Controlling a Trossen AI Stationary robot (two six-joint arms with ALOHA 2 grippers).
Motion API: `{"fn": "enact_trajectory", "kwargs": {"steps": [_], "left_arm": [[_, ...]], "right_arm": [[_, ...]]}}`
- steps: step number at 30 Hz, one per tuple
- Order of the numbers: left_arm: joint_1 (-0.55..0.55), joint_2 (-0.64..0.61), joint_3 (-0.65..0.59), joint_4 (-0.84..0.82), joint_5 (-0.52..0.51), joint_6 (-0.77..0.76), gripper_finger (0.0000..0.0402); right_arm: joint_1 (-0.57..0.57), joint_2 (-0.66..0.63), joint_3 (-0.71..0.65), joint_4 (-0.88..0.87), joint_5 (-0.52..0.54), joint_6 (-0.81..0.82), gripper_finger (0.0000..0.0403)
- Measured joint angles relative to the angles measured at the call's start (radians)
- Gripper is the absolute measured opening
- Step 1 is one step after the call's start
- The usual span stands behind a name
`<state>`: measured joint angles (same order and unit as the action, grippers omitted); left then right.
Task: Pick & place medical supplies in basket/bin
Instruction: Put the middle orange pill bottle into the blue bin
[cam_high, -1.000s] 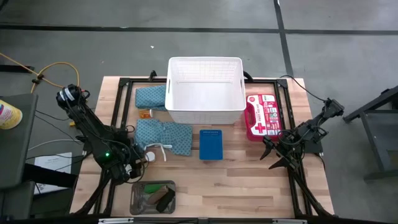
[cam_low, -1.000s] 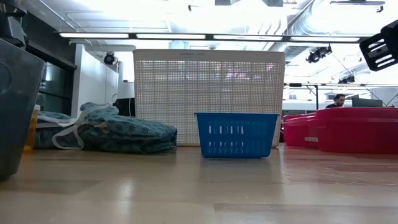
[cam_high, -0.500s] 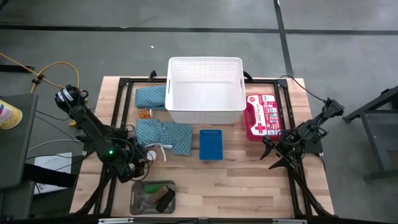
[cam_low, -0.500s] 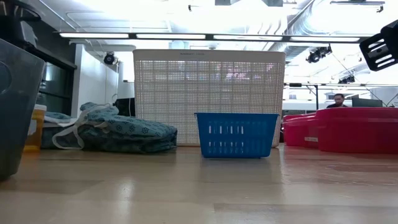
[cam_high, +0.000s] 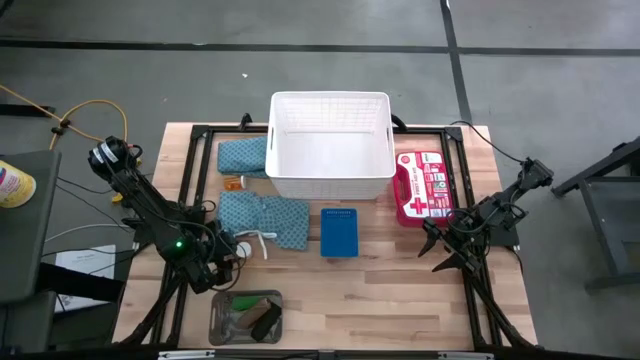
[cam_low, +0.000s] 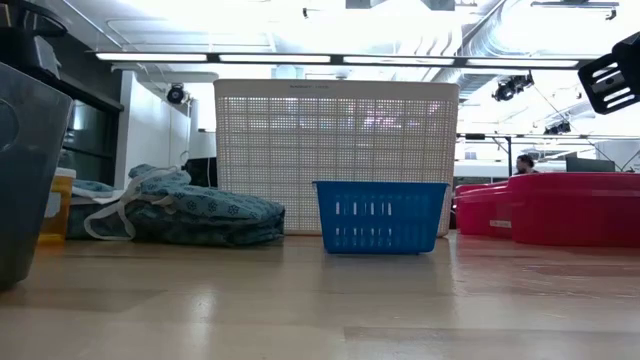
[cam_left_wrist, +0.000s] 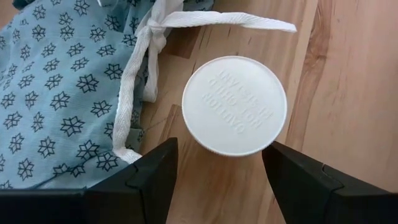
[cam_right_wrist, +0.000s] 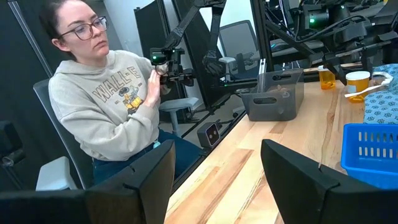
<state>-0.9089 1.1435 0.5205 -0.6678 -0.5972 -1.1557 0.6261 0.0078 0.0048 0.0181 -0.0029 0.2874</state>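
Note:
The white disc (cam_left_wrist: 234, 106) is the cap of a small bottle (cam_low: 55, 205) standing on the table beside the near teal cloth (cam_high: 262, 218) and its white strings (cam_left_wrist: 143, 74). My left gripper (cam_left_wrist: 217, 149) hovers open above it, slanting down, one finger on each side of the disc, clear of it. A second teal cloth (cam_high: 243, 155) lies left of the white basket (cam_high: 330, 170). The tiny orange vial (cam_high: 232, 183) lies between the cloths. The grey tray (cam_high: 222, 318) holds dark rolls (cam_high: 262, 318). My right gripper (cam_high: 437, 250) waits open, level, at the table's right.
A small blue basket (cam_high: 339, 232) stands in front of the white basket, and a red first-aid case (cam_high: 422, 187) to its right. A person (cam_right_wrist: 106, 93) sits beyond the table's near edge. Bare wood lies along the near edge right of the tray.
My left gripper has swung slightly toward the table's right, staying open. In the low view more of the white-capped bottle now shows beside the tray.

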Motion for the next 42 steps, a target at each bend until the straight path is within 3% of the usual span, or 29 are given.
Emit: {"fn": "enact_trajectory", "kwargs": {"steps": [23, 34, 42], "left_arm": [[0.000, 0.000, 0.000, 0.003, 0.026, -0.001, 0.0225], [0.000, 0.000, 0.000, 0.015, 0.023, 0.008, 0.0269], [0.000, 0.001, 0.000, 0.020, -0.016, 0.023, 0.0273]], "right_arm": [[0.000, 0.000, 0.000, 0.000, 0.000, 0.000, 0.0226], [0.000, 0.000, 0.000, 0.000, 0.000, 0.000, 0.0226], [0.000, 0.000, 0.000, 0.000, 0.000, 0.000, 0.0226]]}}
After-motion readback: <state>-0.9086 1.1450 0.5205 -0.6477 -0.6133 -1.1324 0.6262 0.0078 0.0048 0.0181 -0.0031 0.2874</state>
